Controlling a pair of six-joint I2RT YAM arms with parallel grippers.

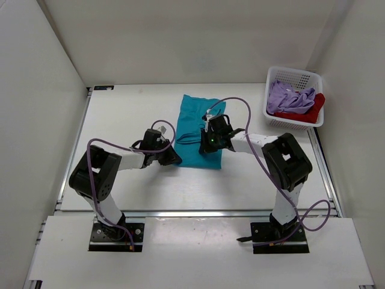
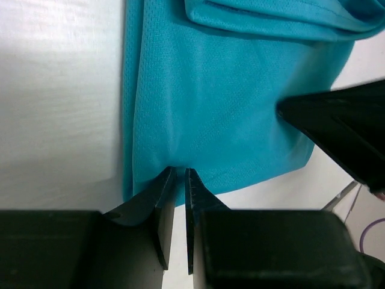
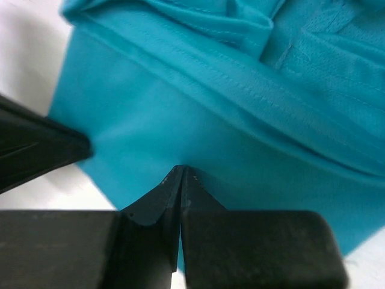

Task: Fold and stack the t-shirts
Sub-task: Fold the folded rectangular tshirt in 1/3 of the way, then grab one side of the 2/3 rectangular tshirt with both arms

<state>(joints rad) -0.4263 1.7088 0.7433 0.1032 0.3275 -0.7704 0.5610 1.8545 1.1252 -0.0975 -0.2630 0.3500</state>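
At the near left corner of the teal shirt [image 1: 196, 115], the left gripper [image 2: 180, 171] pinches the edge. The right gripper [image 3: 181, 168], pressed together, touches the cloth further right. The teal shirt lies on the desk [image 1: 120, 120]. Far right of it, a basket [image 1: 292, 70] holds a lavender shirt [image 1: 284, 96] and a red shirt [image 1: 316, 108].

Overhead view bright, evenly lit from above — the white table [image 1: 252, 180] carries only faint, soft shadows, no glare. Wrist views softer: the teal t-shirt [image 2: 228, 108] weave resolves on the left camera, blurs on the right — bare table washes out.
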